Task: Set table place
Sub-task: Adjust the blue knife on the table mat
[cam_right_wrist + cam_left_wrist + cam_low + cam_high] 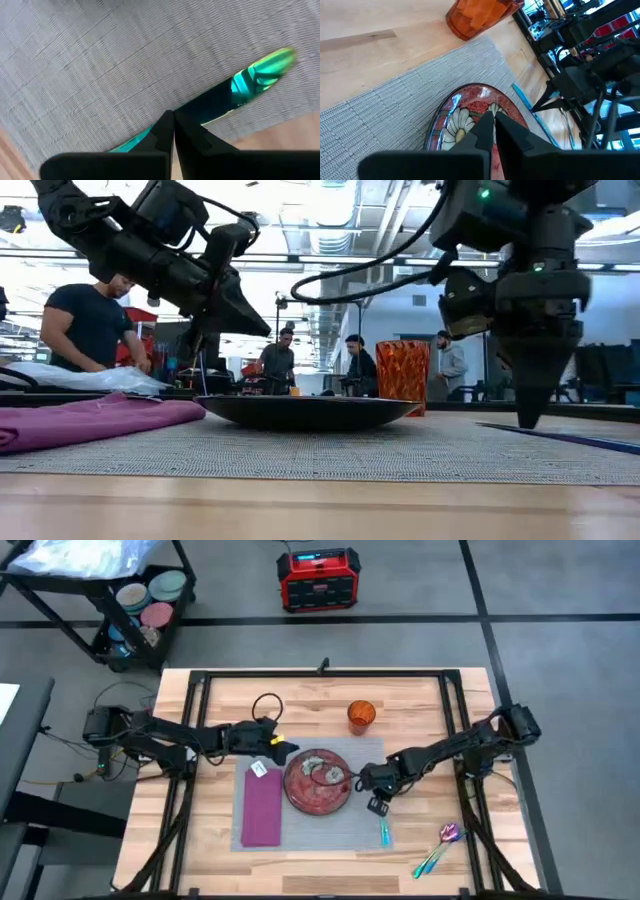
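The grey placemat (310, 830) lies flat on the wooden table (220, 710). On it sit a red patterned plate (318, 782) in the middle, a purple napkin (262, 808) to its left, and a teal knife (384, 832) near its right edge. My left gripper (288, 752) is shut and hangs above the plate's far left rim (451, 107), clear of it. My right gripper (527, 420) is shut and points down just over the middle of the knife.
An orange glass (361, 715) stands on the bare wood beyond the placemat. More iridescent cutlery (440, 848) lies on the wood near the right front. A black cable loop (267, 704) rests at the far left. People (90, 320) stand behind the table.
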Available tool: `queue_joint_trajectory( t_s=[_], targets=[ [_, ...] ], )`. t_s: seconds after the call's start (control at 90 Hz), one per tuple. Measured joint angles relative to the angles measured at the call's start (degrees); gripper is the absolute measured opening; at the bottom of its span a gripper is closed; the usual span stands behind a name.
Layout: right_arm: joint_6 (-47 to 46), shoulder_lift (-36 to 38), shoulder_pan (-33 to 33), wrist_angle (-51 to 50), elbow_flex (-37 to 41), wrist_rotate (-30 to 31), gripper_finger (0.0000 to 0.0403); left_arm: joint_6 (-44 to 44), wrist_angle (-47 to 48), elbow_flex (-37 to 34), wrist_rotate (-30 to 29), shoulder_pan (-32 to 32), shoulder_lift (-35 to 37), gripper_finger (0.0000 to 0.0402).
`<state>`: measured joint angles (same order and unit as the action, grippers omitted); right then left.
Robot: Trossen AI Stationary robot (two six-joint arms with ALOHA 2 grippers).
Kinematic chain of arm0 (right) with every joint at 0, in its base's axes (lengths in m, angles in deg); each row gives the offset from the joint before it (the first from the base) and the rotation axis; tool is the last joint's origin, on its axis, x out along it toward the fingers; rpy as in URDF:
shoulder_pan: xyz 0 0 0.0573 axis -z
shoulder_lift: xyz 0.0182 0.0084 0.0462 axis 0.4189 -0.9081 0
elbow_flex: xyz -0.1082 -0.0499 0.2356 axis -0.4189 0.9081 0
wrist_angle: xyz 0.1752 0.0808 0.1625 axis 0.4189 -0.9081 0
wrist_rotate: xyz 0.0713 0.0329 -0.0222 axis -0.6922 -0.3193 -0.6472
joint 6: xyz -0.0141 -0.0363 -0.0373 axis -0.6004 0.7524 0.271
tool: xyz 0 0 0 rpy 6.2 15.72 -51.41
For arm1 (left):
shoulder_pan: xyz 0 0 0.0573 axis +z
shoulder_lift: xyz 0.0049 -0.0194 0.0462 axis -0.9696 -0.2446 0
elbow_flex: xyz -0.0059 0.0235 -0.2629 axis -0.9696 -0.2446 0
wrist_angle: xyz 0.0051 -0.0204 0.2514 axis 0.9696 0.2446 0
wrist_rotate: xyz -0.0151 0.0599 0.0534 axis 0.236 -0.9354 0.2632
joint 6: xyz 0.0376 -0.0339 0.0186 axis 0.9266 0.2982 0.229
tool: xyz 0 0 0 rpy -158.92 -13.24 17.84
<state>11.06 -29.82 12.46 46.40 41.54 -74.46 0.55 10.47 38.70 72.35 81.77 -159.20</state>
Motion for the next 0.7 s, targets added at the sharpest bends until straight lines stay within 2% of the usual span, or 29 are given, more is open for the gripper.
queue_joint_trajectory(
  t_s=[0.411, 0.7],
  targets=[
    [-13.7, 0.1, -11.9, 0.2, 0.0, -0.6, 0.0000, 1.2, 0.0, 0.0, 0.0, 0.0, 0.0, 0.0000],
    [-16.3, 0.1, -17.4, 2.5, -0.7, -0.2, 0.0000, 1.3, 0.0, 0.0, 0.0, 0.0, 0.0, 0.0000]
  ],
)
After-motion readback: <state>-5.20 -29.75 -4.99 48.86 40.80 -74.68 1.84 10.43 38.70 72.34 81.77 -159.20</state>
